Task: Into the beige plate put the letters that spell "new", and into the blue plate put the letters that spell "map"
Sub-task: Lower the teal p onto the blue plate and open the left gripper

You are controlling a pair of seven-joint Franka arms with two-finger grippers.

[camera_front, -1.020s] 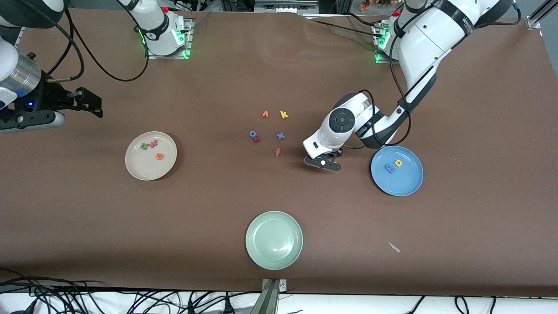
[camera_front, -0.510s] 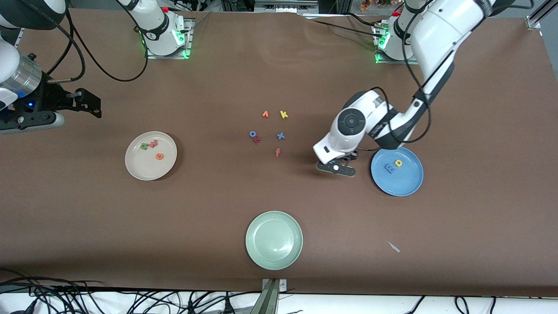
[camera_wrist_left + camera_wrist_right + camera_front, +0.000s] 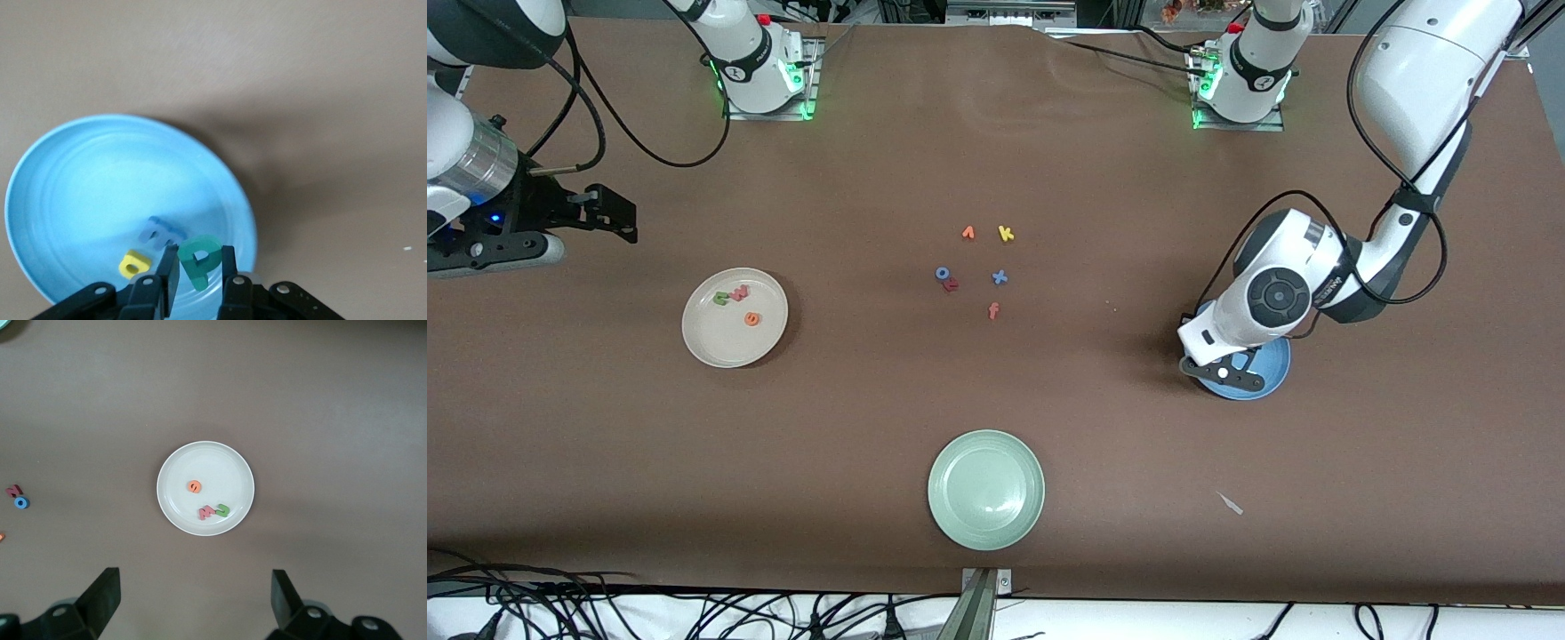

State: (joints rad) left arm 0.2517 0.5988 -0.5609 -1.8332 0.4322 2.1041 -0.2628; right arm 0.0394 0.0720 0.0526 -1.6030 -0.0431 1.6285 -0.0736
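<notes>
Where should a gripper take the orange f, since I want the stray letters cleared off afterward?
A guess: come straight down on the orange f and pinch across its thin stem. It lies flat on the table, nearest the front camera of the leftover cluster, with bare cloth around it.

You see a plain brown table (image 3: 871, 427). The round glossy blue plate (image 3: 80, 173) carries a small blue foam m (image 3: 159, 231) and a small yellow foam a (image 3: 133, 264); the black left gripper (image 3: 200, 280) pinches a teal foam p (image 3: 199, 259). The round cream-beige plate (image 3: 720, 342) holds a green foam n (image 3: 720, 298), a pinkish-red foam w (image 3: 739, 292) and an orange foam e (image 3: 752, 318). The round pale green plate (image 3: 985, 489) is plain. Loose foam letters show yellow (image 3: 1006, 234), orange (image 3: 967, 233), blue (image 3: 1000, 277), and red (image 3: 951, 285). The right gripper (image 3: 193, 593) is black; both arms are white.
</notes>
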